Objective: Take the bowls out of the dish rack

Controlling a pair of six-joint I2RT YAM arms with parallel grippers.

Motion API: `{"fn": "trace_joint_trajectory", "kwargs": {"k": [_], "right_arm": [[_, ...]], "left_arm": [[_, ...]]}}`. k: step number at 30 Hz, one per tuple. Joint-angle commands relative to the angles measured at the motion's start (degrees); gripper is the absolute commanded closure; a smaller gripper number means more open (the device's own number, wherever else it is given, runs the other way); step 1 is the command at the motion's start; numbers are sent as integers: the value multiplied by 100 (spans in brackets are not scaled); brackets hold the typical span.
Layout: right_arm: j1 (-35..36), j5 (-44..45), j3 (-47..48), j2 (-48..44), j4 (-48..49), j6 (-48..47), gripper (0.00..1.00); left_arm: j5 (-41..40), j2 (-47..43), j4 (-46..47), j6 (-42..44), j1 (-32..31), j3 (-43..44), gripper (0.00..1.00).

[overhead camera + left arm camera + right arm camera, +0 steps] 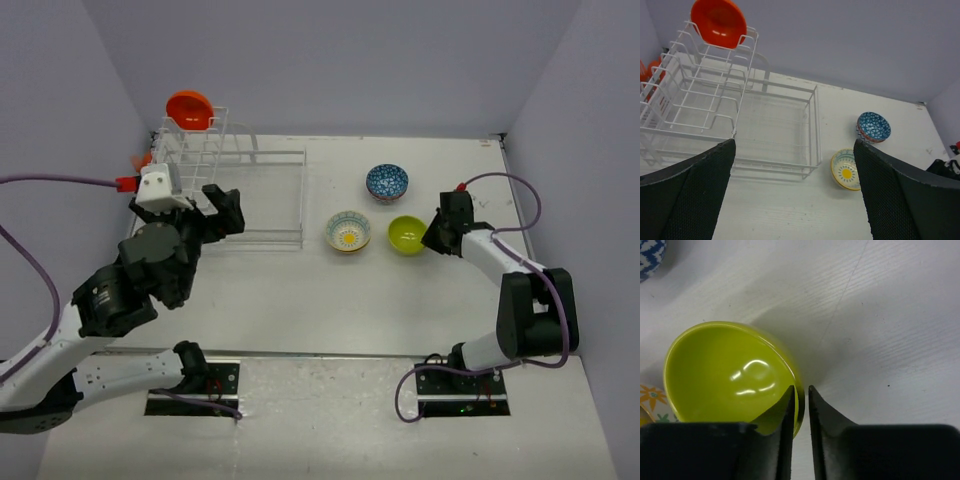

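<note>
The right hand [800, 390] is almost closed and pinches the rim of the green bowl [725, 375], with one finger inside and one outside. The bowl sits on the desk [330, 300] next to the flower bowl [348, 231] and near the blue bowl [387, 182]. It seems the unloaded bowls are collected together here, close beside the dish rack [270, 153], so the next step is probably to release it. The left hand [795, 200] is wide open and holds nothing. It points over the low part of the rack toward the orange bowl [719, 22]. This bowl rests tilted on top of the taller gridded section and appears to be the last one to unload.
</note>
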Motion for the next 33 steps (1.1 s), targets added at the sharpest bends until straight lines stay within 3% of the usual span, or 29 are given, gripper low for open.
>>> {"fn": "trace_joint_trajectory", "kwargs": {"k": [1,2,4,5,7,8,10,11,12,13,15,16,17,18,23,33], "right_arm": [[0,-86,-50,-29,452,248,77],[0,-77,-68,-90,417,274,59],[0,-103,-94,-230,355,318,51],[0,-112,-68,-440,303,327,45],[-9,-165,-7,-713,74,327,39],[0,-165,72,-1045,-22,327,37],[0,-200,160,-1459,-347,275,34],[8,-209,212,-1940,-444,231,31],[8,-235,230,-2215,-541,152,27],[8,-392,283,-2487,-785,99,27],[0,-952,292,-3354,-1067,-33,13],[0,-1156,275,-3647,-1112,-68,11],[0,-1410,248,-3911,-1130,-86,1],[-9,-1665,239,-4392,-1165,-112,1],[0,-3011,99,-5117,-1165,-217,1],[0,-3426,-191,-5153,-1095,-200,1]], "left_arm": [[-486,456,359,598,114,292,0],[-399,571,517,679,323,641,0],[-111,1053,642,915,657,1046,0],[135,1273,529,943,1173,1597,0],[1170,1984,204,743,1860,2258,0],[1636,2231,-58,645,2707,2844,0],[3322,2785,-228,138,3643,3288,0],[3894,2926,-219,-109,4605,3507,0],[4917,3084,-158,-373,5014,3536,0],[5380,3112,155,-915,5367,3397,0],[6711,3086,935,-1845,6272,2863,0],[7077,3059,1228,-2182,6510,2642,0],[7342,3068,1509,-2525,6887,2439,0],[7640,3059,1851,-3094,7012,2194,0],[7626,3489,2760,-3750,7137,1690,0],[6889,4245,2954,-4575,7049,1462,1]]}}
